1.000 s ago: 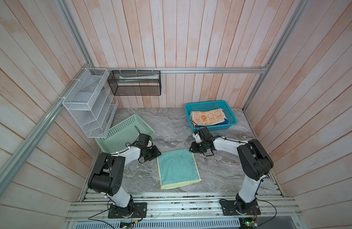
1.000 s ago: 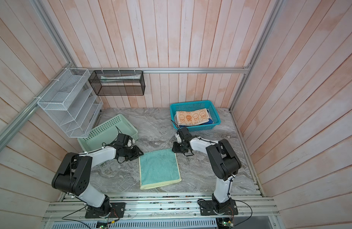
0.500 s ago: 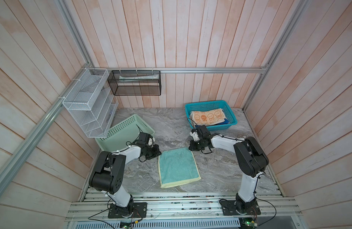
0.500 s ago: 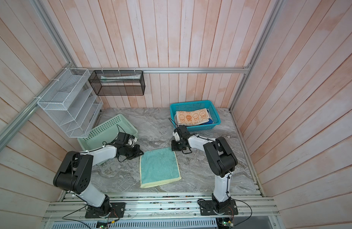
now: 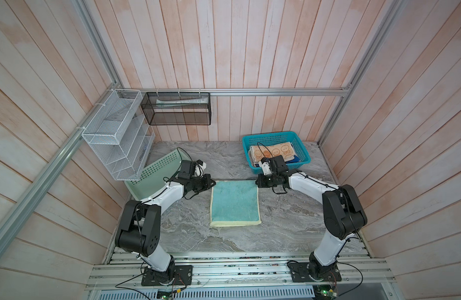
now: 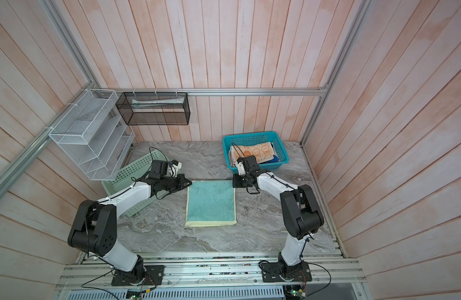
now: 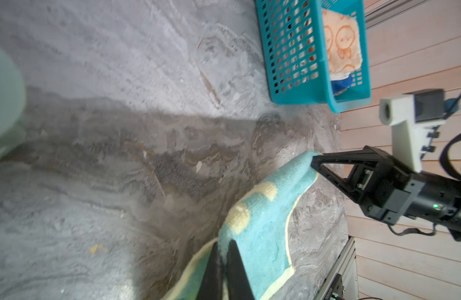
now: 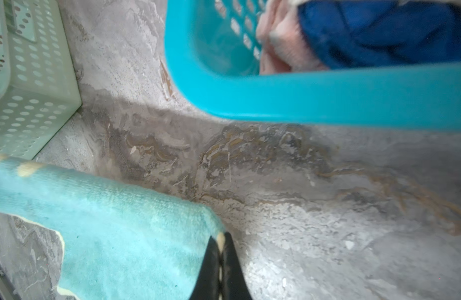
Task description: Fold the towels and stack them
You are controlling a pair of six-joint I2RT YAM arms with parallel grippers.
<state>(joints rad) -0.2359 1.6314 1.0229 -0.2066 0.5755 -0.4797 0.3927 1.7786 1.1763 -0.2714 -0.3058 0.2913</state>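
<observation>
A pale yellow and teal towel (image 5: 234,202) (image 6: 210,202) lies folded in the middle of the marble table. My left gripper (image 5: 213,183) (image 6: 190,183) is at its far left corner, and the left wrist view shows it (image 7: 224,242) shut on the terry edge. At the far right corner my right gripper (image 5: 257,181) (image 6: 234,181) is shut on the cream hem (image 8: 221,237). The far edge between them is raised slightly. The orange-and-cream towel (image 5: 273,150) tops a stack in the teal basket (image 5: 303,163), above a blue towel (image 8: 380,31) and a pink towel (image 8: 278,44).
A mint-green basket (image 5: 156,171) leans at the left, just behind my left arm. A white wire rack (image 5: 115,135) and a black mesh box (image 5: 176,109) hang on the walls. The teal basket's rim (image 8: 328,93) is close behind my right gripper.
Both grippers have shut on the towel's far corners. The arms have drawn the whole towel toward the back, and the towel's far edge has risen a little off the table.
</observation>
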